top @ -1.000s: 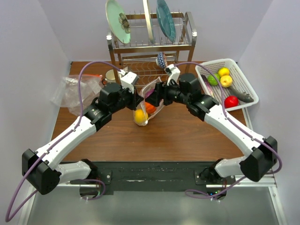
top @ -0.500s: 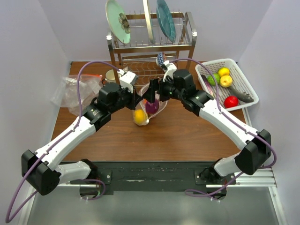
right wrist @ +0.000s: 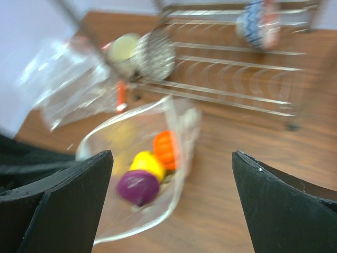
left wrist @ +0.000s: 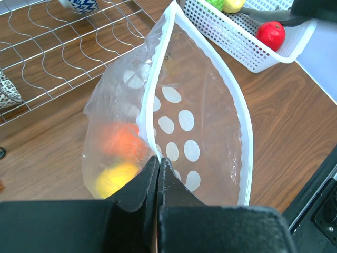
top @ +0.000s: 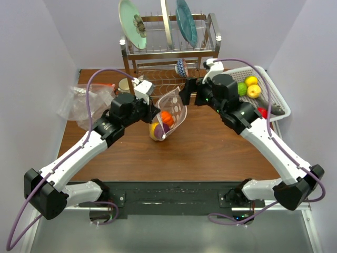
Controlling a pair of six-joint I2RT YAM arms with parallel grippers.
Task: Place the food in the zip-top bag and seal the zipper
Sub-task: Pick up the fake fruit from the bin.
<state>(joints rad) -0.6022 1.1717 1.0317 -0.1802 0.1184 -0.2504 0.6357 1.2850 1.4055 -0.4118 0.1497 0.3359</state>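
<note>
- Zip-top bag (top: pixel 176 108) at the middle of the table (top: pixel 210 158), just in front of the dish rack (top: pixel 168 52), mouth gaping wide toward the right
- Left gripper (left wrist: pixel 158 164) pinched tight on the zipper (left wrist: pixel 231 89) at the left side of the mouth
- Right gripper (right wrist: pixel 171 158) spread wide and holding nothing, near the open mouth but apart from it
- Bunched at the bottom of the bag: orange round (right wrist: pixel 166 147), yellow round (right wrist: pixel 148 163), purple round (right wrist: pixel 137 187)
- Well apart, in the white basket (top: pixel 279 100) at the right: green fruit (top: pixel 241 88), yellow fruit (top: pixel 254 90), red fruit (top: pixel 261 112)
</note>
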